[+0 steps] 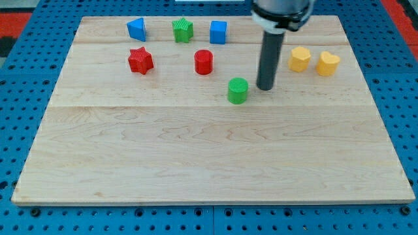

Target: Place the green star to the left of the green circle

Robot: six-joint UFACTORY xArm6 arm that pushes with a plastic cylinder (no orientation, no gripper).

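- Camera view: a pale wooden board [209, 156] lies on a blue perforated table [19, 78], and the arm comes down from the top edge, right of centre.
- The dark rod stands upright, and my tip [265, 88] rests on the board just to the right of the green circle [238, 90], with a thin strip of wood showing between them; they look apart, not touching.
- The tool is a bare rod with nothing to open or close, and it grasps nothing; it only stands on the wood.
- The green star [183, 30] sits near the board's top edge, left of centre, well apart from the green circle and from my tip.
- The star stands between a blue triangle-like block [136, 29] on its left and a blue cube [218, 31] on its right, all three in a row along the top edge.
- Below that row, a red star [140, 60] lies toward the board's left side, and a red cylinder [204, 62] sits nearer the centre, up and to the left of the green circle.
- Two yellow blocks [300, 59] [328, 63] lie side by side toward the top right corner, to the right of the rod; their exact shapes are hard to make out.
- The green circle lies roughly mid-board, slightly above the centre.
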